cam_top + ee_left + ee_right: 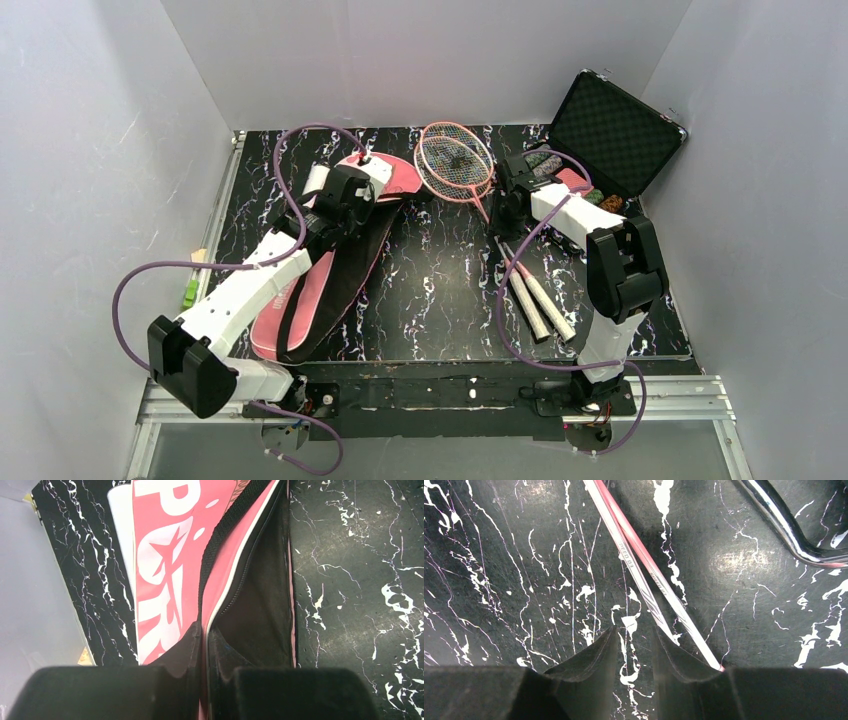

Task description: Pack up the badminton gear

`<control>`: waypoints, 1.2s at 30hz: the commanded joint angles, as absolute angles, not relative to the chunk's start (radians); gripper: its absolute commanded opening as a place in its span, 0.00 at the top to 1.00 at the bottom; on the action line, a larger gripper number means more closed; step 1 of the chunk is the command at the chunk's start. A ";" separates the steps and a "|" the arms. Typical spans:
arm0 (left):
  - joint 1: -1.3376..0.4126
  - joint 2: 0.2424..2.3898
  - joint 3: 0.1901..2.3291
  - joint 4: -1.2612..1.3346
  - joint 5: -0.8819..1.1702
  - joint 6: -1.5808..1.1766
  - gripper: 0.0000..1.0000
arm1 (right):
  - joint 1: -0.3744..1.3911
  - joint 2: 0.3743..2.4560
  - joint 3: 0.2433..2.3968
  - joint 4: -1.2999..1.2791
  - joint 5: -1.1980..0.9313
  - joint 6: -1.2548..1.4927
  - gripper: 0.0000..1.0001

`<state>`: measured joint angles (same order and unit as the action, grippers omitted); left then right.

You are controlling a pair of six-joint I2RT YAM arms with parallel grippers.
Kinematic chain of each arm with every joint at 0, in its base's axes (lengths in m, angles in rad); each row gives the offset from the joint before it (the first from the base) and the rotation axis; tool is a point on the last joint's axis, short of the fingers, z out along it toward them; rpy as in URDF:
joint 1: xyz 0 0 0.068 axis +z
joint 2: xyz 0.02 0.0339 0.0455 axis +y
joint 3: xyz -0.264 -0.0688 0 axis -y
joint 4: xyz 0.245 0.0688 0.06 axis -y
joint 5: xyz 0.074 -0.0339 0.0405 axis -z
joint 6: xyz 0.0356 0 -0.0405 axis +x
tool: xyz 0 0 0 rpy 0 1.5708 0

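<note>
left gripper clenched on bag edge, right gripper ajar, racket shafts at one fingertip

Left pincer clamped; right pincer seemingly ajar.

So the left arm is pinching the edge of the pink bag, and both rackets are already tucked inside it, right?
Not quite. The left gripper does pinch the pink bag by its edge, but both rackets lie outside it on the table, right of the bag, as the top view shows.
</note>
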<state>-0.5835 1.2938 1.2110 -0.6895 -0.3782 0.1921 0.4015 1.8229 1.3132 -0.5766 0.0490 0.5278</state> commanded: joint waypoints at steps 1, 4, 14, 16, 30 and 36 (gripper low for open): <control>-0.578 1.235 1.259 -0.657 -0.380 0.160 1.00 | 0.400 1.819 1.313 -0.551 0.059 0.535 0.62; -0.571 1.203 1.252 -0.661 -0.367 0.156 1.00 | 0.397 1.812 1.312 -0.553 0.074 0.525 0.62; -0.552 1.182 1.301 -0.708 -0.337 0.143 1.00 | 0.384 1.832 1.317 -0.552 0.060 0.519 0.63; -0.552 1.196 1.300 -0.704 -0.329 0.135 1.00 | 0.384 1.837 1.319 -0.553 0.054 0.520 0.63; -0.552 1.206 1.243 -0.654 -0.318 0.127 1.00 | 0.384 1.870 1.272 -0.527 0.018 0.531 0.65; -0.552 1.206 1.238 -0.648 -0.321 0.126 1.00 | 0.385 1.881 1.244 -0.503 -0.007 0.548 0.67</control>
